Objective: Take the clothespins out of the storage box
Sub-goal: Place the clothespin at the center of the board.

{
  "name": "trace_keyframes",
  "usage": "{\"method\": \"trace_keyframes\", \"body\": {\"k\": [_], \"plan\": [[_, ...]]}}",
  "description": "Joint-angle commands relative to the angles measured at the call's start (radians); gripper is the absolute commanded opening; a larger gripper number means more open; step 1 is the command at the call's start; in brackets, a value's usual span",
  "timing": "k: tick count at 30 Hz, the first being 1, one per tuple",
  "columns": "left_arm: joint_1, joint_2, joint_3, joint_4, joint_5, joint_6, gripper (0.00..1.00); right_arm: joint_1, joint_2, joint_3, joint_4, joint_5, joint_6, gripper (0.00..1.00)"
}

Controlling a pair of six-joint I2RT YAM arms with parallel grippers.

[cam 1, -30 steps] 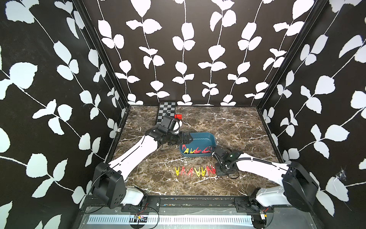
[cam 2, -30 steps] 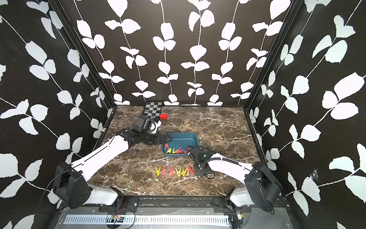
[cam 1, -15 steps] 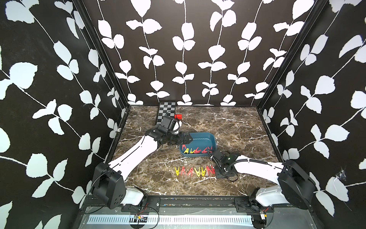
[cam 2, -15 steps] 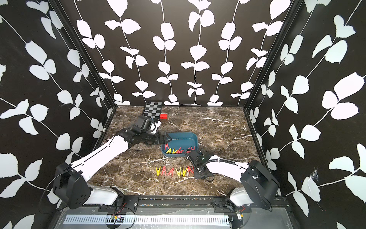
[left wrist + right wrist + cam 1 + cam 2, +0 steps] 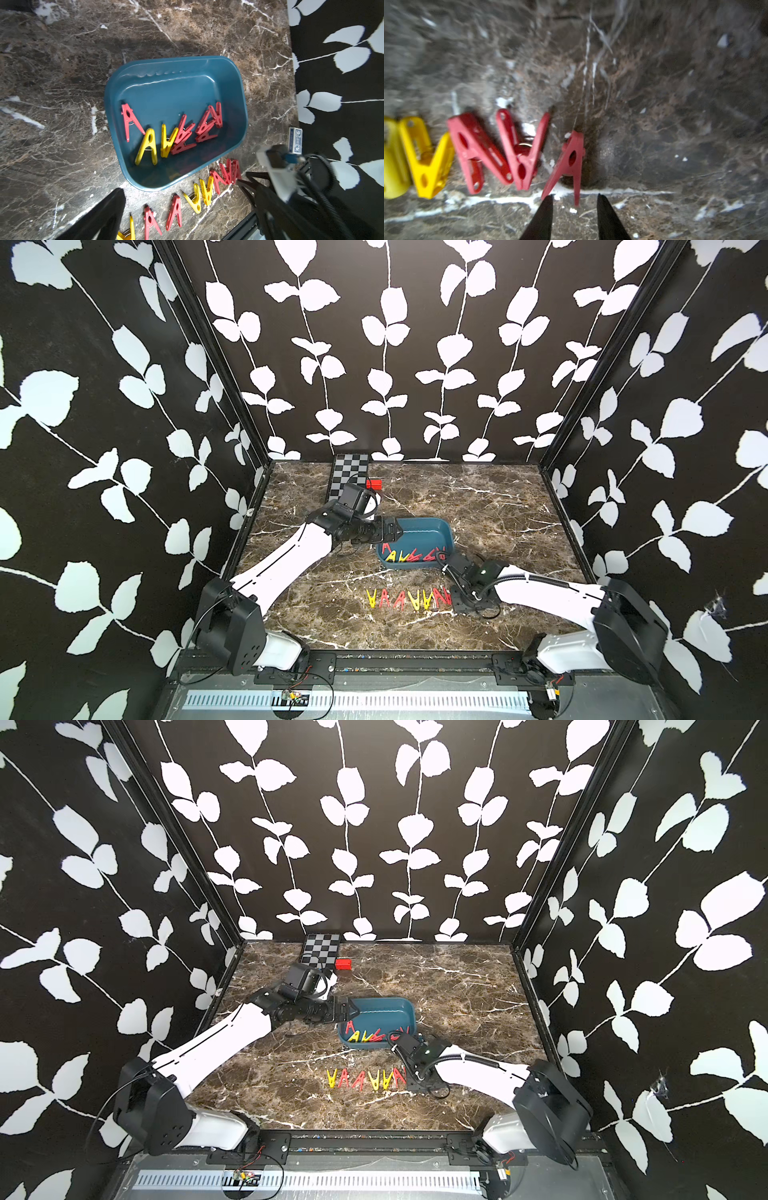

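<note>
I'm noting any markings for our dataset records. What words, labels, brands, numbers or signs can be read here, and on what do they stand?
Small blue-and-white tag at the table edge by the wall: it carries print, but it is too small and blurred to read.
Clothespins, storage box, checkered board, red block: no lettering visible.
No legible text anywhere in these views.
</note>
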Motion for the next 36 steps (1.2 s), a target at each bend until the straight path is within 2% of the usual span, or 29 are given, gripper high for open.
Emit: {"method": "trace_keyframes", "body": {"k": [1,3,8,10,13,14,16,23,26,32,36], "plan": [[-0.004,0.025,0.018,-0.023,-0.019,0.005,0.99,0.002,-0.066,0.062,-0.056,0.046,-0.021,0.46],[-0.004,0.046,0.034,-0.029,-0.016,0.002,0.97,-0.001,-0.099,0.084,-0.043,0.056,-0.037,0.51],[-0.005,0.104,0.077,-0.054,-0.038,-0.007,0.86,-0.036,-0.135,0.149,0.013,0.057,-0.083,0.67],[-0.009,0.134,0.114,-0.093,-0.066,-0.003,0.81,-0.066,-0.131,0.173,0.038,0.033,-0.103,0.69],[-0.019,0.177,0.171,-0.158,-0.116,0.005,0.77,-0.112,-0.124,0.199,0.074,-0.003,-0.123,0.83],[-0.024,0.189,0.185,-0.173,-0.134,0.005,0.75,-0.124,-0.121,0.206,0.084,-0.012,-0.132,0.85],[-0.036,0.211,0.212,-0.202,-0.162,-0.005,0.68,-0.145,-0.111,0.224,0.101,-0.028,-0.151,0.98],[-0.089,0.306,0.284,-0.305,-0.255,-0.079,0.52,-0.219,-0.074,0.26,0.146,-0.093,-0.203,0.99],[-0.112,0.331,0.279,-0.3,-0.268,-0.115,0.5,-0.256,-0.069,0.256,0.173,-0.115,-0.223,0.99],[-0.129,0.414,0.312,-0.312,-0.28,-0.145,0.4,-0.309,-0.036,0.267,0.195,-0.165,-0.262,0.99],[-0.13,0.46,0.334,-0.318,-0.286,-0.154,0.37,-0.329,-0.004,0.273,0.191,-0.179,-0.27,0.99]]}}
